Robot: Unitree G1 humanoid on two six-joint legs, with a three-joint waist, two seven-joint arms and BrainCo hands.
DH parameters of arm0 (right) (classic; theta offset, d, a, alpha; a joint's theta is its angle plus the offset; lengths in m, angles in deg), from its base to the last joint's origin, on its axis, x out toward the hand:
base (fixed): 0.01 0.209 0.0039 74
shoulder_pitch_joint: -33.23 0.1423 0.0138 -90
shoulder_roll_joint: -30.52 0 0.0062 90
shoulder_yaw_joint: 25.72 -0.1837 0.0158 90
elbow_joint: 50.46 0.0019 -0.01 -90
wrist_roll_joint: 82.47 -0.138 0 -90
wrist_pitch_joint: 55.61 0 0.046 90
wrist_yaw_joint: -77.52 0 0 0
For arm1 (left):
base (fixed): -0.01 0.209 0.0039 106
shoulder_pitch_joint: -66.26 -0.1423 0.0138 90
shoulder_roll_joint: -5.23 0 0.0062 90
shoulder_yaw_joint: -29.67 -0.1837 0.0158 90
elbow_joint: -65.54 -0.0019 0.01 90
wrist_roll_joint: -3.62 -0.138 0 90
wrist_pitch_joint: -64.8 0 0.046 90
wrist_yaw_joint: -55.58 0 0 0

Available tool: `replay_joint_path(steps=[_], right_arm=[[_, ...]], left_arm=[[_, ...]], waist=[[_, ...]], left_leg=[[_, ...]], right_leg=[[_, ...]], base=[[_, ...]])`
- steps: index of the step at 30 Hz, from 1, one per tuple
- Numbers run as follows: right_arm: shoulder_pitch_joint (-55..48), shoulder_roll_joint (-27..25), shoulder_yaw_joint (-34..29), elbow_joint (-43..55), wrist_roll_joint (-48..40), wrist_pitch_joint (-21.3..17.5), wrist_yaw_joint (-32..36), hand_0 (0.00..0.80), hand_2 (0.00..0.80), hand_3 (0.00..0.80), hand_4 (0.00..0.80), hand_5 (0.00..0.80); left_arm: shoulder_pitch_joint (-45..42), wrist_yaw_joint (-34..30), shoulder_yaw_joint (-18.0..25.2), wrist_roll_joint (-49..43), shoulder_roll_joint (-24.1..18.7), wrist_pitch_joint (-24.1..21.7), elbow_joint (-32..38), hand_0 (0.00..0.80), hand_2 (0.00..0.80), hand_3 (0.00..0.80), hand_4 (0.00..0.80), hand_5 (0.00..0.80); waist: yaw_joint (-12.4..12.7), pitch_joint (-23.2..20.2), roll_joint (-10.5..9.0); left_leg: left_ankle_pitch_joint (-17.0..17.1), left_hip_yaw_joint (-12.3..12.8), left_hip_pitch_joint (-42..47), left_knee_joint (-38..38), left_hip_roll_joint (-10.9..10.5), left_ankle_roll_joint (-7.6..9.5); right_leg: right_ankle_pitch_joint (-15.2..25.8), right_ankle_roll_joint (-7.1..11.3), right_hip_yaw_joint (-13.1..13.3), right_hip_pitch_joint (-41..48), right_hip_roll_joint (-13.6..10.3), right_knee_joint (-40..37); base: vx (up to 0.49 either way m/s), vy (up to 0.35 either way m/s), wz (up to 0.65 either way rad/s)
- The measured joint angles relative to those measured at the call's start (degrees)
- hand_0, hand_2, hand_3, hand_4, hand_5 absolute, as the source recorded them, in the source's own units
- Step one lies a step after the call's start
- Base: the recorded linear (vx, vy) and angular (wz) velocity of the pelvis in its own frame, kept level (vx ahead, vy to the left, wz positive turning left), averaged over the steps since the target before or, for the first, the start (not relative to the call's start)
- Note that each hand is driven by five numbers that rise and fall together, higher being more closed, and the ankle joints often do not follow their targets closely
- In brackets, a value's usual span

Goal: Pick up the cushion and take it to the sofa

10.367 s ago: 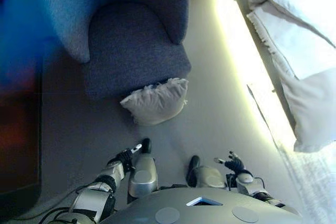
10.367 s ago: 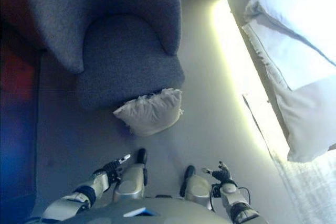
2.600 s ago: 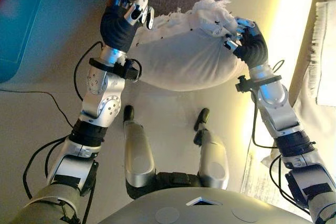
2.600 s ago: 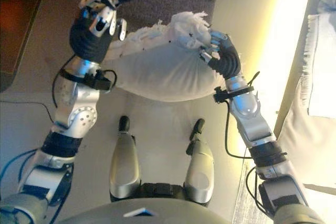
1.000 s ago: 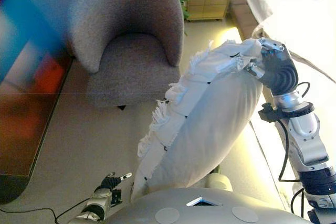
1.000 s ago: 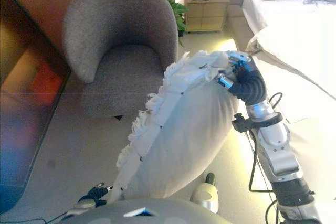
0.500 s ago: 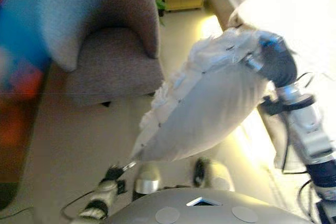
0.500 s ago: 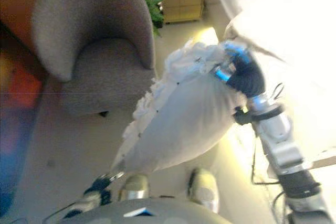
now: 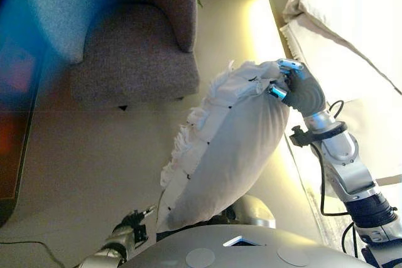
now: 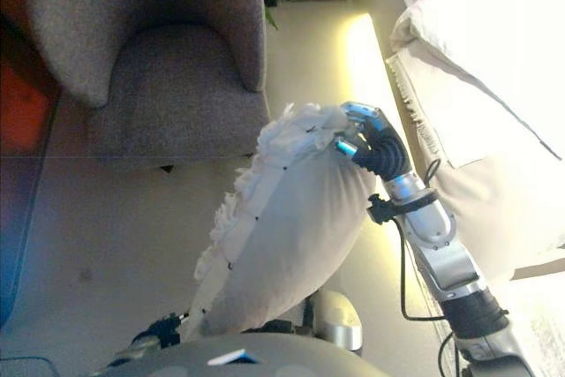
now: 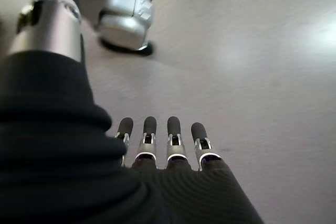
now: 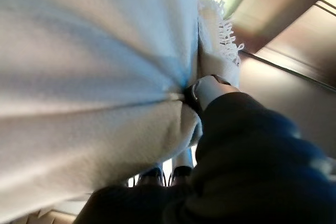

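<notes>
Cushion point(image 9: 226, 149) hangs in the air from one upper corner, carried by the right hand point(image 9: 300, 86) alone, its fringed edge running down the side that faces the grey armchair point(image 9: 125, 42). It is held by the corner, probably because that is the one part narrow enough for the fingers to close round; the soft bulk is too wide to grip. So it sags at a slant, its lower end low in front of the robot and clear of the floor point(image 9: 81, 155). The right wrist view shows the fabric bunched into folds where the thumb and fingers pinch it, so the hand is clamped on the cushion. The right arm is raised and reaches forward, the wrist bent in towards the corner. The left hand point(image 11: 157, 145) hangs low at the robot's side, fingers pointing down toward the floor, straight and side by side, holding nothing. The armchair, apparently the sofa meant, stands ahead and to the left, well apart from the cushion. A white bed point(image 10: 494, 59) lies to the right.
</notes>
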Motion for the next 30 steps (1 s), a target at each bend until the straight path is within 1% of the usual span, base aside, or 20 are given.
replay_joint_path(steps=[1,2,3,4,5,7,9,11,13,16,17,18,21,22,23,24,25,27,29,30], right_arm=[[0.34,-0.03,-0.41,0.83,-0.19,-0.11,0.0,0.8,0.8,0.8,0.8,0.8],[0.33,0.45,-0.91,1.18,-0.6,-0.37,0.13,0.8,0.8,0.8,0.8,0.8],[0.3,1.15,-0.86,1.4,-1.03,-0.47,0.38,0.8,0.8,0.8,0.8,0.8],[-0.13,1.09,-0.96,1.47,-1.28,-0.52,0.55,0.8,0.8,0.8,0.8,0.8],[-0.84,0.83,-0.97,1.6,-2.55,-0.32,0.62,0.8,0.8,0.8,0.8,0.8],[-2.58,0.54,-0.61,2.01,-3.15,-0.27,0.26,0.8,0.8,0.8,0.8,0.8],[-4.23,1.15,0.2,2.82,-3.07,-0.27,-1.07,0.8,0.8,0.8,0.8,0.8],[-3.74,1.64,0.4,2.97,-2.09,-0.31,-3.62,0.8,0.8,0.8,0.8,0.8],[-2.38,2.31,0.58,3.0,-1.28,-0.3,-4.46,0.8,0.8,0.8,0.8,0.8],[-2.49,1.91,0.55,4.39,0.23,-0.47,-5.43,0.8,0.8,0.8,0.8,0.8],[-2.9,1.79,0.54,4.47,0.91,-1.04,-6.35,0.8,0.8,0.8,0.8,0.8],[-3.15,1.81,0.59,4.48,1.59,-1.43,-7.21,0.8,0.8,0.8,0.8,0.8],[-4.39,1.85,0.3,4.11,2.59,-1.75,-8.37,0.8,0.8,0.8,0.8,0.8],[-4.49,1.91,0.19,3.87,2.5,-1.74,-8.08,0.8,0.8,0.8,0.8,0.8],[-5.28,2.1,-0.17,3.83,2.27,-1.75,-7.6,0.8,0.8,0.8,0.8,0.8],[-5.81,2.2,-0.88,3.28,2.1,-1.76,-6.83,0.8,0.8,0.8,0.8,0.8],[-5.77,2.02,-2.23,2.59,1.53,-1.47,-6.07,0.8,0.8,0.8,0.8,0.8],[-7.3,0.91,-3.81,2.57,1.07,-1.15,-5.34,0.8,0.8,0.8,0.8,0.8],[-7.7,-0.26,-4.24,2.42,1.07,-1.15,-5.0,0.8,0.8,0.8,0.8,0.8],[-7.28,0.1,-4.02,1.76,1.09,-1.24,-4.78,0.8,0.8,0.8,0.8,0.8]], left_arm=[[0.47,-0.06,0.88,0.56,-1.29,-0.03,-1.0,0.0,0.0,0.0,0.0,0.0],[1.73,-0.35,2.14,1.25,-1.21,0.39,-2.68,0.0,0.0,0.0,0.0,0.0],[1.19,-0.53,3.26,1.27,-1.17,1.02,-3.43,0.0,0.0,0.0,0.0,0.0],[-0.21,-0.52,3.45,1.16,-1.14,1.29,-2.57,0.0,0.0,0.0,0.0,0.0],[-1.53,-0.5,3.58,1.08,-1.4,1.2,-1.13,0.0,0.0,0.0,0.0,0.0],[-2.35,-0.75,2.91,0.69,-1.65,0.46,2.14,0.0,0.0,0.0,0.0,0.0],[-1.93,-1.34,-0.69,-0.72,-3.94,-0.52,5.38,0.0,0.0,0.0,0.0,0.0],[0.42,-1.84,-3.31,-1.12,-5.2,-1.51,5.82,0.0,0.0,0.0,0.0,0.0],[0.88,-1.72,-3.91,-1.07,-4.79,-1.38,6.51,0.0,0.0,0.0,0.0,0.0],[-0.29,-1.32,-3.9,-1.24,-1.59,-0.59,7.11,0.0,0.0,0.0,0.0,0.0],[-0.13,-1.33,-3.65,-2.5,-0.71,0.06,6.97,0.0,0.0,0.0,0.0,0.0],[0.31,-1.42,-3.56,-3.71,-0.32,0.24,6.62,0.0,0.0,0.0,0.0,0.0],[2.52,-2.27,-3.08,-7.67,-0.17,0.92,5.08,0.0,0.0,0.0,0.0,0.0],[2.47,-2.56,-3.08,-8.05,-0.22,0.67,4.59,0.0,0.0,0.0,0.0,0.0],[2.2,-2.97,-3.19,-8.11,-0.63,0.43,3.79,0.0,0.0,0.0,0.0,0.0],[2.23,-3.28,-3.23,-8.59,-0.29,0.0,2.46,0.0,0.0,0.0,0.0,0.0],[2.12,-3.6,-3.33,-9.35,1.2,-0.02,1.74,0.0,0.0,0.0,0.0,0.0],[0.08,-4.37,-3.32,-10.32,4.24,0.07,1.35,0.0,0.0,0.0,0.0,0.0],[-0.39,-4.67,-3.24,-10.47,4.54,0.21,1.28,0.0,0.0,0.0,0.0,0.0],[0.57,-4.69,-3.18,-10.56,4.14,0.49,1.23,0.0,0.0,0.0,0.0,0.0]], waist=[[0.26,-0.35,-2.44],[0.2,0.11,-2.5],[1.1,-0.06,-2.49],[1.01,-0.19,-3.21],[1.07,0.05,-5.21],[1.21,-0.8,-6.24],[1.15,-3.08,-8.58],[1.27,-4.16,-8.5],[1.16,-4.58,-6.34],[-2.02,-6.56,0.18],[-4.39,-6.83,1.79],[-5.77,-6.73,2.41],[-9.67,-6.33,1.27],[-9.79,-6.52,0.04],[-9.68,-6.82,-1.68],[-9.68,-6.75,-2.2],[-9.52,-6.06,-1.07],[-10.37,-5.67,1.0],[-11.88,-5.42,2.46],[-11.45,-4.83,2.03]], left_leg=[[-4.38,0.35,-3.39,7.71,-1.15,0.72],[-5.73,-1.68,-6.13,12.38,-1.18,0.42],[-5.98,-3.39,-7.09,13.15,-1.56,-0.01],[-5.99,-5.06,-6.15,11.24,-2.02,-0.81],[-7.7,-3.48,-5.56,11.98,-4.19,0.82],[-11.05,-2.71,-5.15,14.39,-6.39,2.54],[-10.42,-3.51,-4.25,11.62,-9.34,3.45],[-8.6,-4.36,-2.0,7.29,-9.95,4.07],[-7.44,-4.74,2.82,0.23,-9.66,4.9],[-3.89,-10.87,9.97,-10.77,-8.17,4.68],[-3.75,-12.93,11.21,-12.12,-7.78,4.83],[-4.06,-14.66,11.93,-12.43,-7.76,4.45],[-6.17,-19.6,13.66,-12.19,-8.04,1.71],[-7.02,-20.77,14.7,-12.24,-8.02,0.55],[-8.02,-22.09,16.14,-12.57,-8.18,-1.03],[-9.13,-21.95,17.85,-11.61,-7.44,-2.86],[-11.84,-18.95,15.62,-2.76,-7.74,-2.73],[-15.82,-14.29,14.05,6.37,-9.8,-0.01],[-18.56,-12.28,17.88,1.8,-9.24,1.69],[-19.66,-12.18,20.0,-0.85,-8.51,1.95]], right_leg=[[-5.36,1.7,2.53,2.46,-1.99,-4.36],[-6.12,2.3,2.5,4.05,-2.34,-5.29],[-6.15,2.4,3.05,5.12,-3.02,-6.7],[-5.87,4.15,3.24,6.07,-4.31,-5.97],[-6.49,5.71,3.49,5.79,-7.11,-3.17],[-4.61,8.17,4.21,4.8,-8.96,3.14],[-1.39,10.11,9.25,2.39,-8.75,7.87],[0.31,10.4,11.01,0.85,-6.63,10.18],[-0.53,8.92,10.54,-2.13,-4.24,10.01],[-0.23,6.56,7.07,-9.89,-0.57,3.41],[2.19,5.21,5.94,-12.12,-0.45,-0.97],[5.35,4.95,6.0,-14.39,-0.95,-4.71],[16.85,7.98,6.72,-16.88,-5.25,-22.15],[17.67,8.46,6.32,-16.62,-6.51,-25.9],[15.98,8.9,5.54,-15.77,-8.18,-27.43],[18.58,9.18,4.21,-15.71,-8.44,-26.04],[19.01,9.62,3.51,-15.94,-7.64,-23.94],[19.41,9.0,3.04,-14.92,-5.9,-21.9],[21.26,6.33,1.12,-14.1,-3.65,-18.56],[21.54,4.92,0.97,-14.31,-3.38,-15.53]], base=[[1.041,0.477,0.12],[0.958,0.394,-0.12],[0.906,0.33,-0.28],[0.871,0.243,-0.38],[0.781,0.163,-0.08],[0.719,0.095,0.42],[0.533,0.084,0.73],[0.502,0.072,0.52],[0.494,0.036,0.0],[0.47,-0.048,-0.06],[0.559,-0.138,0.55],[0.63,-0.169,0.77],[0.654,-0.183,0.91],[0.648,-0.203,0.96],[0.658,-0.224,0.79],[0.704,-0.256,0.68],[0.726,-0.286,0.46],[0.706,-0.308,0.55],[0.727,-0.341,0.74],[0.714,-0.291,0.45]])
